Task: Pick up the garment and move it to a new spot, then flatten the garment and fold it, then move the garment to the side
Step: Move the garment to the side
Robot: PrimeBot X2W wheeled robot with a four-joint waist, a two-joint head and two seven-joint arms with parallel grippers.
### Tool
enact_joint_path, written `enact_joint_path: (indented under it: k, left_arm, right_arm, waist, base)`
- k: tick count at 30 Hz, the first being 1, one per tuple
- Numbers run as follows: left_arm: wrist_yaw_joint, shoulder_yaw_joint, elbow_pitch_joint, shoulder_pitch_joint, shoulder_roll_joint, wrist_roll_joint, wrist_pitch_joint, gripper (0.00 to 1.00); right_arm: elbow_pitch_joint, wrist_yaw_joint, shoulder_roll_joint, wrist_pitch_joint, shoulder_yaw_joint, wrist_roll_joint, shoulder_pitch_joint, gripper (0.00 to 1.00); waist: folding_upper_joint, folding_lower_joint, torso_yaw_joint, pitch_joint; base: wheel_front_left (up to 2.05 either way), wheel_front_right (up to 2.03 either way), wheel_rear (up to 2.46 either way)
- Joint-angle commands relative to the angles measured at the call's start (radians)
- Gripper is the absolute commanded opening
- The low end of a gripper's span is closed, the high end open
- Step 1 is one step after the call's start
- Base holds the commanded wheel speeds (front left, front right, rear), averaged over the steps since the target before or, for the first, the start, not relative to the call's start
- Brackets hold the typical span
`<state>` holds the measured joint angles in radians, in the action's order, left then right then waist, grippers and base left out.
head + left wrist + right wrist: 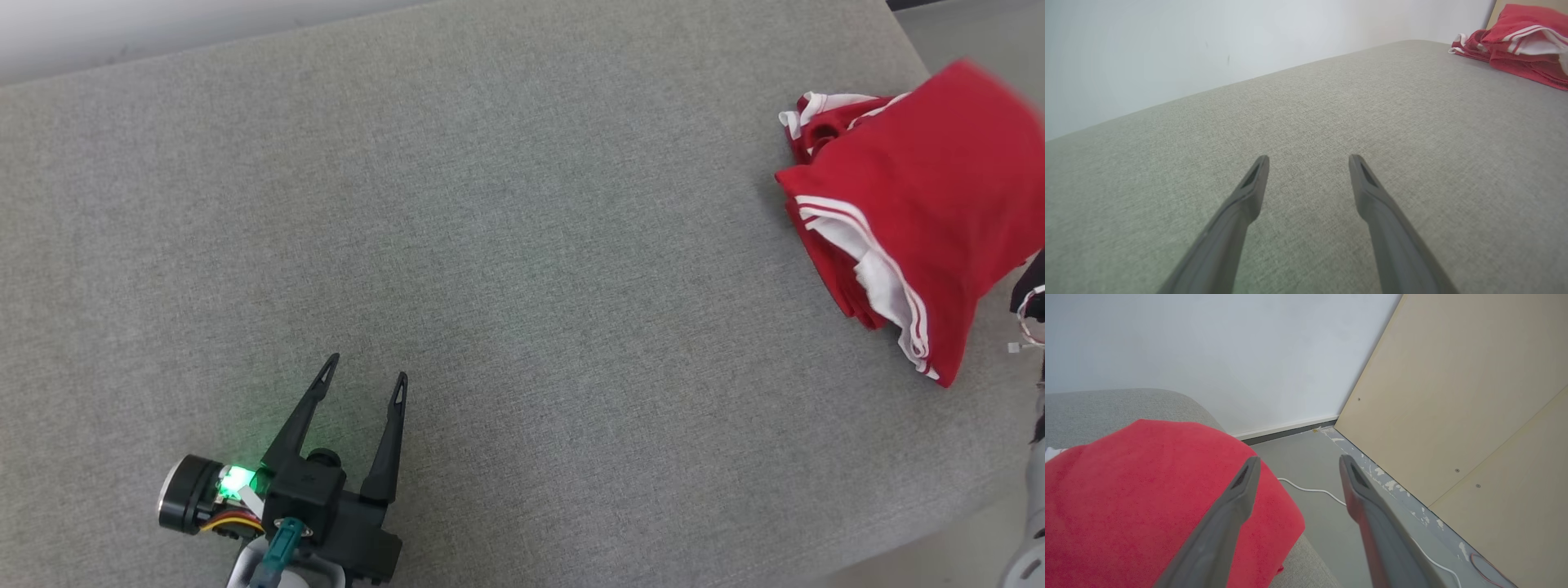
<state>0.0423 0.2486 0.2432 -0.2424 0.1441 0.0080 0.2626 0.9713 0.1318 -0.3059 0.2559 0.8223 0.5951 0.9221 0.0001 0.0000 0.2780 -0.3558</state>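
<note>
Left gripper (367, 367) sits low at the near left of my head view, fingers spread wide with nothing between them, hovering over bare fabric. From its own wrist camera the left gripper (1309, 157) points across the grey upholstered surface (1331, 114) toward the white wall (1167, 49), and the far edge of the cushion runs along that wall.

I see the right gripper (1300, 457) with its fingers wide apart too, gripping nothing. Its left finger crosses over the garment (1147, 498); I cannot tell whether it touches the cloth. Its right finger hangs out past the cushion's rounded edge, over the grey floor (1314, 522).

On the head view, the garment (914, 196) is a folded red bundle with white stripes. It lies at the far right end of the grey upholstered surface (522, 245), well apart from the left gripper. Its upper right side is blurred and runs to the frame's edge. Its lower tip comes close to the near edge of the cushion. From the left wrist it shows as a low red heap (1523, 53) at the far right corner.

All the middle and left of the cushion lie open. Past the right edge, a white cable (1310, 491) trails over the floor, and a beige panel (1453, 396) stands beyond it, meeting the white wall (1208, 347) in a corner.
</note>
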Motion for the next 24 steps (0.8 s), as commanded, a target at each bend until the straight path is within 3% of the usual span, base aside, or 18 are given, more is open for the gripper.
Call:
enact_joint_path:
  k: [1, 5, 15, 24]
  left_arm:
    - [-0.008, 0.0, -0.007, 0.015, 0.003, -0.006, 0.003, 1.0]
    - [-0.019, -0.004, -0.012, 0.022, -0.002, -0.013, 0.003, 1.0]
    - [-0.05, -0.039, -0.017, 0.051, -0.017, -0.035, 0.003, 1.0]
    - [-0.059, -0.083, -0.013, 0.097, -0.038, -0.053, 0.003, 1.0]
  right_arm:
    - [-0.009, -0.003, 0.021, 0.007, 0.016, 0.02, -0.006, 1.0]
    - [-0.052, -0.003, 0.068, 0.009, -0.056, 0.015, 0.025, 1.0]
    - [-0.267, -0.003, 0.143, 0.009, -0.461, -0.312, -0.152, 1.0]
    - [-0.361, -0.003, 0.176, 0.009, -0.65, -0.5, -0.329, 1.0]
  waist:
    - [-0.0001, 0.0, 0.002, 0.014]
    - [-0.0001, 0.0, 0.004, 0.038]
    - [-0.0001, 0.0, -0.019, 0.101]
    - [-0.0001, 0.0, -0.079, 0.162]
  base:
    - [0.0, 0.0, 0.0]
    - [0.0, 0.0, 0.0]
    - [0.0, 0.0, 0.0]
    - [0.0, 0.0, 0.0]
